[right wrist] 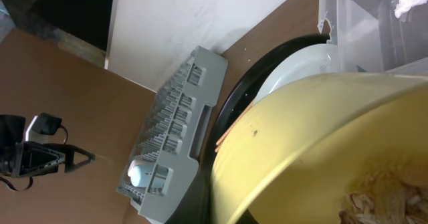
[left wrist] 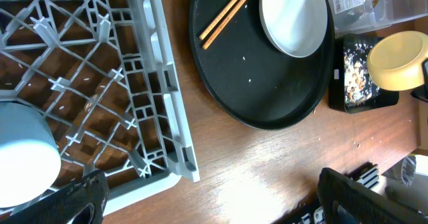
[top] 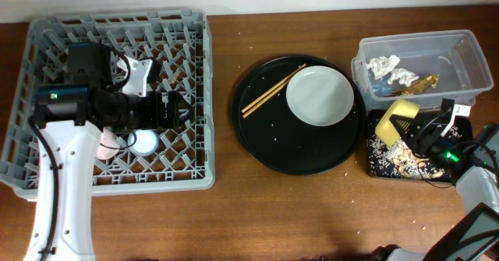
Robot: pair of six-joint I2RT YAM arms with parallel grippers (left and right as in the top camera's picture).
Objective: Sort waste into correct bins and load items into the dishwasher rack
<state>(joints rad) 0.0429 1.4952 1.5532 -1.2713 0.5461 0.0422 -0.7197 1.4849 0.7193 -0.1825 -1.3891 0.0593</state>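
Dishwasher rack [top: 187,27] occupies the left side of the bench [top: 234,214]. The left gripper [top: 178,109] hangs over the rack floor with its fingers spread wide and nothing between them. The small light-blue cup [top: 144,142] sits in the rack just beside this gripper, toward the front edge. The small pink cup [top: 109,139] lies next to it on the far side from the gripper.

The right gripper [top: 417,127] is clamped on the yellow bowl [top: 394,119]. It holds the bowl tilted above the shallow black tray [top: 405,177]. Beige food scraps [top: 394,156] lie in that tray, and the right wrist view shows more scraps inside the bowl.

The large round black tray [top: 265,144] sits mid-bench and carries the pale grey plate [top: 320,96] and the wooden chopsticks [top: 273,91], both well apart from either gripper. The clear tub [top: 468,66] behind the black tray holds the crumpled tissue [top: 383,65] and the golden-brown wrapper [top: 421,82].
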